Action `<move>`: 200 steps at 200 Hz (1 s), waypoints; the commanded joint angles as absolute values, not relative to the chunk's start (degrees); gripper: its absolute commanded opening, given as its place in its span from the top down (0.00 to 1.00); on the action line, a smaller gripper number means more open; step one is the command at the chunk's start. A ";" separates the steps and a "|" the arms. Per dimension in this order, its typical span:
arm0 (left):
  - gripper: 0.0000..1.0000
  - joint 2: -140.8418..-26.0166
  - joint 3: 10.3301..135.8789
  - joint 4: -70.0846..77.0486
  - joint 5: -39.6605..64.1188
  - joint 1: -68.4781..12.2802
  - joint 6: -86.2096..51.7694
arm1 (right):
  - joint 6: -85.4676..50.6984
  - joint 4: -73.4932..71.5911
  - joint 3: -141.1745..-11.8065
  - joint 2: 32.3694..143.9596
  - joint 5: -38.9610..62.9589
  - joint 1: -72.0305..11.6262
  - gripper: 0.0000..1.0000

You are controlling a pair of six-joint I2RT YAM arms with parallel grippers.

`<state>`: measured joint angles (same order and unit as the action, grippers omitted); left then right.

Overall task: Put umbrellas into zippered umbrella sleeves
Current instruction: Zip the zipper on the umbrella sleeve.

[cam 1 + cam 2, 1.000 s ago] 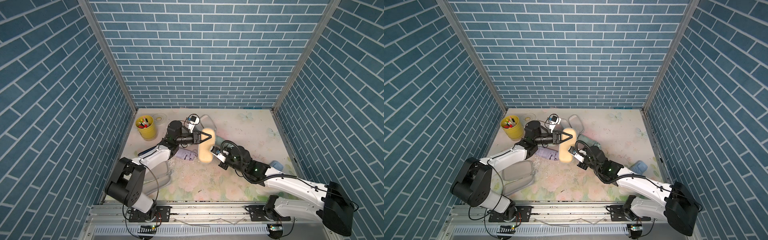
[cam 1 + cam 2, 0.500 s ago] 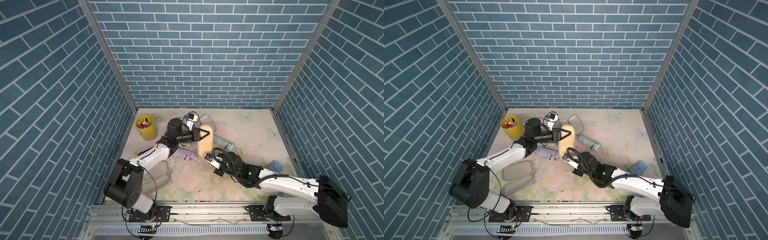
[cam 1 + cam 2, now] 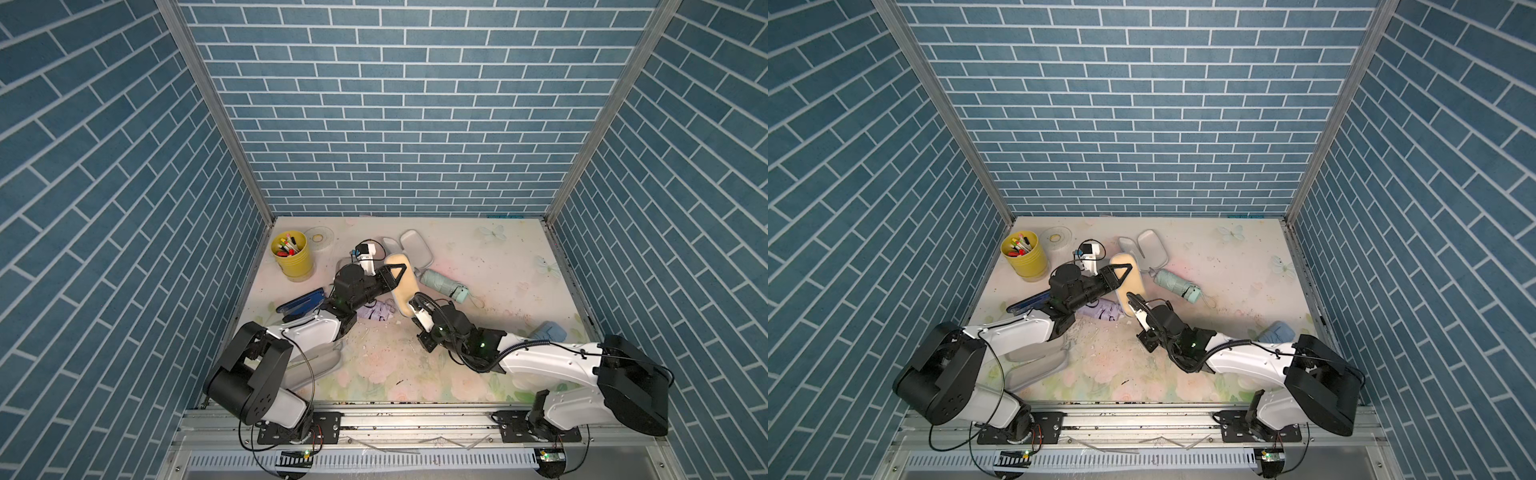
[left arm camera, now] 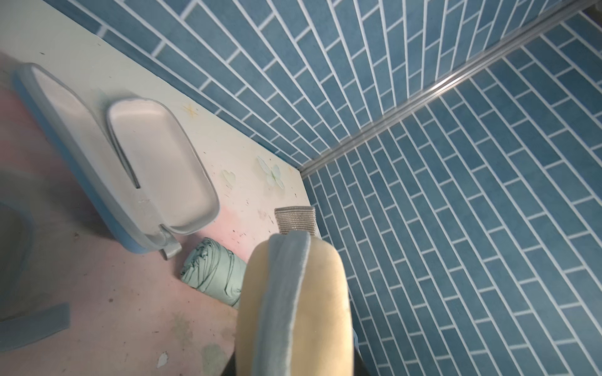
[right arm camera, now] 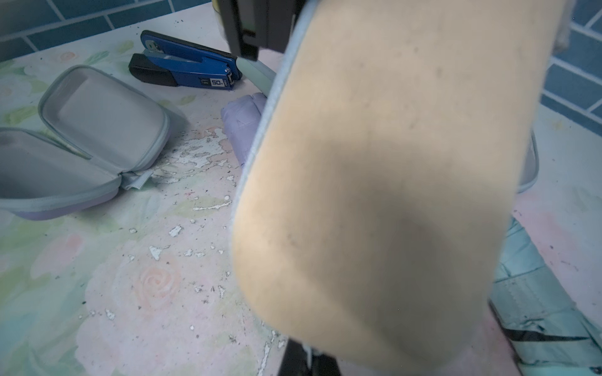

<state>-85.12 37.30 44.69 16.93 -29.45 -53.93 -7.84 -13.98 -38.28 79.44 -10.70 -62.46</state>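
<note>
Beige sleeve [image 3: 402, 282], seam shut where we see it: held off the desk [image 3: 498, 270], pinched by the left claw [image 3: 395, 276]. Right claw [image 3: 412, 308] pressed together at its near end; whether on the zip pull we cannot tell. Step, we judge: zipping. Next calls for a steady pull along the seam. Mint umbrella [image 3: 442, 284] lies beside, unpacked.
</note>
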 commanded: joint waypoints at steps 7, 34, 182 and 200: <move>1.00 -86.87 37.97 59.57 -3.09 -28.58 -52.15 | -14.44 -23.04 -41.89 79.22 -4.86 -64.88 1.00; 1.00 -89.58 37.98 62.37 -8.75 -31.37 -52.04 | -16.99 -24.54 -45.44 81.77 -3.23 -64.95 1.00; 0.91 -95.79 36.65 78.48 -25.24 -36.42 -62.44 | -61.78 -25.99 -42.23 77.55 14.84 -45.23 0.14; 0.89 -95.74 36.51 79.16 -27.77 -38.58 -65.51 | -66.24 -31.98 -41.84 80.25 16.05 -43.92 0.14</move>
